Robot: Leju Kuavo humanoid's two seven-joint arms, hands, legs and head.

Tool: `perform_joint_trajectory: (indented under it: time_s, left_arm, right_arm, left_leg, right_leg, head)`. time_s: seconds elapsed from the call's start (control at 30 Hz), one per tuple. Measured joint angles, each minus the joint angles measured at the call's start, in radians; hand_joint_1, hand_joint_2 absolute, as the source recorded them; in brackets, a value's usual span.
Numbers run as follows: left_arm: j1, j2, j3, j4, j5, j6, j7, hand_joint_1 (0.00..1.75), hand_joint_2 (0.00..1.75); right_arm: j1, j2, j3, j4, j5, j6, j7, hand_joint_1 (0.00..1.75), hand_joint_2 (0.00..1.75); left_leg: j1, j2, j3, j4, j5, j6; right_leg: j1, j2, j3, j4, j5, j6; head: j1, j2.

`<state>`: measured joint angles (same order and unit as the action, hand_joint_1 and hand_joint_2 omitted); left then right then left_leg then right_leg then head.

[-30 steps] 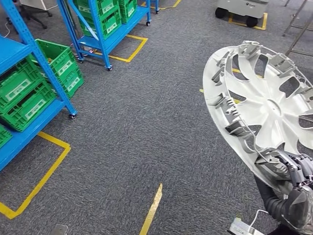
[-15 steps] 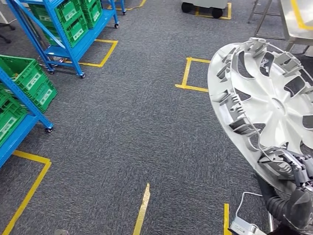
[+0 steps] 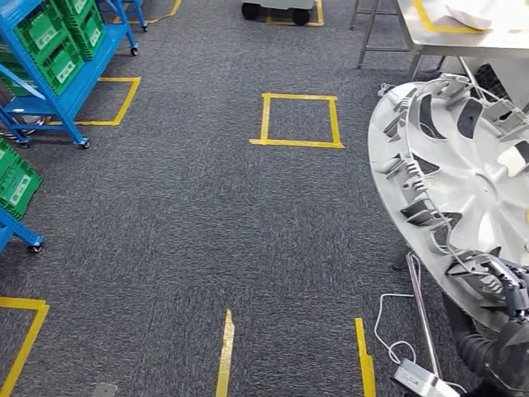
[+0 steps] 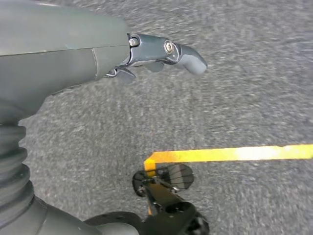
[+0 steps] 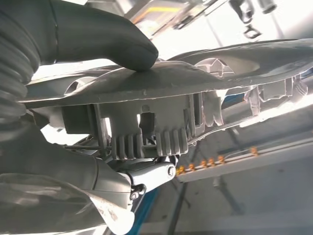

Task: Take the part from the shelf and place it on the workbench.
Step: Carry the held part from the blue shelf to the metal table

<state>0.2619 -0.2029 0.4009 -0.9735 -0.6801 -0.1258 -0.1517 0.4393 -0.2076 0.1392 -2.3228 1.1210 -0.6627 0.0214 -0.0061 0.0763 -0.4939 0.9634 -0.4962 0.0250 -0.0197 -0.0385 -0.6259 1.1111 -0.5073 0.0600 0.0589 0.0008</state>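
- Right hand (image 3: 507,289) clamped on the lower rim of a silver-white wheel cover (image 3: 464,178), held tilted at the right of the head view, ribbed back side and clips facing the camera.
- In the right wrist view, grey thumb (image 5: 110,41) pressed on one face of the wheel cover (image 5: 207,81), fingers (image 5: 151,176) tucked under the clip block on the other face; firm hold on the rim.
- Wheel cover carried in the air above grey carpet floor (image 3: 187,215), its upper edge overlapping the near corner of a steel tabletop (image 3: 461,41) at the far right; contact with it impossible to tell.
- Left hand (image 4: 110,54) hanging over the carpet, holding nothing, one finger stretched out straight; spread of the remaining fingers impossible to tell.
- Yellow tape square (image 3: 298,121) on the floor ahead, further yellow strips nearer.
- Blue shelf rack (image 3: 62,58) with green crates (image 3: 59,41) at the far left.
- White cable (image 3: 390,331) and a small silver box (image 3: 418,380) on the floor below the wheel cover.
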Motion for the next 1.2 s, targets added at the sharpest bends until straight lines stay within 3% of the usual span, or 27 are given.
perform_joint_trajectory:
  time_s: [0.07,0.1,0.17,0.23,0.3,0.37,0.4,0.43,0.47,0.53,0.6,0.67,0.7,0.77,0.83,0.9,0.93,0.97,1.0,1.03,1.1,1.17,1.2]
  left_arm:
    - [-0.008,0.001,0.0,0.0,-0.003,0.0,-0.001,0.0,1.75]
    - [-0.012,0.002,0.001,0.0,-0.004,0.0,-0.001,0.0,1.75]
    - [-0.018,0.002,0.001,0.0,-0.005,0.0,-0.001,0.0,1.75]
    - [-0.023,0.002,0.001,0.0,-0.005,0.0,-0.001,0.0,1.75]
    - [-0.025,0.002,0.001,0.0,-0.005,0.0,-0.001,0.0,1.75]
    - [-0.021,0.001,0.0,0.0,-0.005,0.0,-0.001,0.0,1.75]
    - [-0.02,0.001,0.0,0.0,-0.005,0.0,-0.001,0.0,1.75]
    - [-0.019,0.001,0.0,0.0,-0.005,0.0,0.0,0.0,1.75]
    - [-0.019,0.001,0.001,0.0,-0.005,0.0,0.0,0.0,1.75]
    - [-0.019,0.004,0.0,-0.002,-0.004,0.001,0.001,0.0,1.75]
    - [-0.017,0.006,0.0,-0.004,-0.003,0.001,0.003,0.0,1.75]
    - [-0.017,0.007,0.0,-0.007,-0.002,0.0,0.006,0.0,1.75]
    - [-0.016,0.007,0.0,-0.008,-0.002,0.0,0.008,0.0,1.75]
    - [-0.014,0.006,0.001,-0.012,-0.001,-0.001,0.009,0.0,1.75]
    - [-0.01,0.005,0.002,-0.014,-0.001,-0.002,0.01,0.0,1.75]
    - [-0.004,0.004,0.002,-0.014,0.0,-0.003,0.012,0.0,1.75]
    - [-0.003,0.004,0.002,-0.014,0.0,-0.003,0.013,0.0,1.75]
    - [-0.002,0.004,0.002,-0.014,0.0,-0.003,0.014,0.0,1.75]
    - [-0.001,0.003,0.002,-0.014,0.001,-0.003,0.015,0.0,1.75]
    - [-0.002,0.003,0.003,-0.014,0.002,-0.002,0.015,0.0,1.75]
    - [-0.004,0.004,0.004,-0.014,0.003,-0.001,0.016,0.0,1.75]
    - [-0.006,0.005,0.005,-0.014,0.005,0.0,0.016,0.0,1.75]
    - [-0.008,0.005,0.005,-0.014,0.005,0.001,0.016,0.0,1.75]
  right_arm:
    - [0.002,0.001,-0.005,-0.001,0.008,0.0,0.003,1.75,1.75]
    - [0.003,0.002,-0.007,-0.002,0.011,0.0,0.004,1.75,1.75]
    - [0.008,0.003,-0.012,-0.003,0.012,0.0,0.007,1.75,1.75]
    - [0.014,0.005,-0.016,-0.006,0.013,0.0,0.009,1.75,1.75]
    - [0.015,0.006,-0.018,-0.008,0.013,0.0,0.009,1.75,1.75]
    - [0.015,0.007,-0.019,-0.008,0.012,0.0,0.009,1.75,1.75]
    - [0.015,0.007,-0.019,-0.008,0.012,0.0,0.009,1.75,1.75]
    - [0.015,0.008,-0.019,-0.008,0.011,0.0,0.009,1.75,1.75]
    - [0.015,0.009,-0.019,-0.008,0.01,0.0,0.009,1.75,1.75]
    - [0.013,0.01,-0.02,-0.008,0.009,0.0,0.008,1.75,1.75]
    - [0.012,0.011,-0.021,-0.008,0.008,0.0,0.008,1.75,1.75]
    - [0.014,0.012,-0.022,-0.008,0.005,0.0,0.008,1.75,1.75]
    - [0.015,0.013,-0.023,-0.007,0.005,0.0,0.007,1.75,1.75]
    - [0.013,0.013,-0.025,-0.008,0.004,0.0,0.005,1.75,1.75]
    - [0.009,0.014,-0.026,-0.007,0.004,0.0,0.004,1.75,1.75]
    - [0.008,0.014,-0.027,-0.006,0.003,0.0,0.004,1.75,1.75]
    - [0.009,0.014,-0.027,-0.005,0.002,0.0,0.004,1.75,1.75]
    - [0.009,0.014,-0.028,-0.004,0.001,0.0,0.004,1.75,1.75]
    - [0.009,0.015,-0.028,-0.003,0.0,0.0,0.004,1.75,1.75]
    - [0.008,0.015,-0.028,-0.002,-0.002,0.0,0.002,1.75,1.75]
    - [0.004,0.015,-0.028,0.0,-0.005,0.0,-0.002,1.75,1.75]
    - [0.004,0.016,-0.029,0.001,-0.009,0.0,-0.002,1.75,1.75]
    - [0.005,0.016,-0.029,0.002,-0.01,0.0,-0.002,1.75,1.75]
  left_leg:
    - [-0.006,0.018,0.003,0.007,-0.009,-0.011]
    - [-0.01,0.027,0.005,0.009,-0.011,-0.016]
    - [-0.008,0.044,0.008,0.011,-0.016,-0.023]
    - [-0.002,0.016,-0.004,0.048,-0.047,-0.032]
    - [0.002,-0.041,-0.057,0.165,-0.109,-0.035]
    - [0.002,-0.065,-0.124,0.297,-0.153,-0.03]
    - [0.001,-0.07,-0.142,0.322,-0.147,-0.024]
    - [-0.002,-0.074,-0.142,0.307,-0.12,-0.016]
    - [-0.006,-0.082,-0.126,0.255,-0.079,-0.007]
    - [-0.015,-0.125,-0.076,0.122,-0.004,0.013]
    - [-0.018,-0.155,-0.047,0.045,0.012,0.022]
    - [-0.018,-0.14,-0.035,0.022,0.004,0.023]
    - [-0.016,-0.128,-0.028,0.015,0.005,0.025]
    - [-0.012,-0.106,-0.014,0.006,0.006,0.027]
    - [-0.012,-0.08,-0.009,0.005,0.001,0.026]
    - [-0.01,-0.053,-0.003,0.005,-0.008,0.021]
    - [-0.008,-0.04,0.002,0.005,-0.014,0.017]
    - [-0.005,-0.027,0.011,0.005,-0.02,0.012]
    - [-0.003,-0.015,0.02,0.005,-0.029,0.006]
    - [-0.002,-0.003,0.03,0.006,-0.038,-0.001]
    - [-0.006,0.019,0.043,0.009,-0.056,-0.015]
    - [-0.007,0.035,0.053,0.015,-0.067,-0.025]
    - [-0.004,0.032,0.055,0.026,-0.07,-0.029]
  right_leg:
    - [0.001,-0.032,0.056,-0.095,0.022,-0.01]
    - [0.004,-0.036,0.063,-0.105,0.018,-0.02]
    - [0.005,-0.011,0.06,-0.104,0.021,-0.039]
    - [0.006,0.011,0.059,-0.106,0.023,-0.053]
    - [0.008,0.034,0.059,-0.107,0.023,-0.064]
    - [0.014,0.061,0.06,-0.107,0.021,-0.071]
    - [0.018,0.076,0.062,-0.106,0.02,-0.073]
    - [0.022,0.092,0.065,-0.106,0.019,-0.075]
    - [0.024,0.107,0.069,-0.106,0.018,-0.076]
    - [0.025,0.133,0.074,-0.106,0.015,-0.076]
    - [0.022,0.158,0.069,-0.103,0.018,-0.07]
    - [0.021,0.173,0.062,-0.094,0.027,-0.06]
    - [0.023,0.162,0.057,-0.085,0.025,-0.056]
    - [0.026,0.112,0.026,-0.029,-0.009,-0.051]
    - [0.022,0.063,-0.043,0.091,-0.065,-0.041]
    - [0.012,0.049,-0.099,0.176,-0.087,-0.027]
    - [0.007,0.044,-0.101,0.167,-0.071,-0.019]
    - [0.001,0.036,-0.084,0.122,-0.037,-0.012]
    - [-0.004,0.018,-0.054,0.055,0.001,-0.005]
    - [-0.003,-0.005,-0.027,-0.009,0.022,-0.001]
    - [0.004,-0.036,0.004,-0.076,0.028,-0.017]
    - [0.008,-0.021,0.01,-0.076,0.02,-0.044]
    - [0.008,-0.007,0.016,-0.076,0.023,-0.051]
  head:
    - [0.0,0.0]
    - [-0.001,0.0]
    - [-0.002,0.0]
    - [-0.005,0.0]
    - [-0.009,0.0]
    - [-0.01,0.0]
    - [-0.009,0.0]
    - [-0.009,0.0]
    - [-0.009,0.0]
    - [-0.009,0.0]
    - [-0.009,0.0]
    - [-0.01,0.0]
    - [-0.009,0.0]
    - [-0.004,0.0]
    - [0.001,0.0]
    - [0.001,0.0]
    - [0.001,0.0]
    - [0.001,0.0]
    - [0.001,0.0]
    - [0.002,0.0]
    - [0.003,0.0]
    - [0.001,0.0]
    - [0.0,0.0]
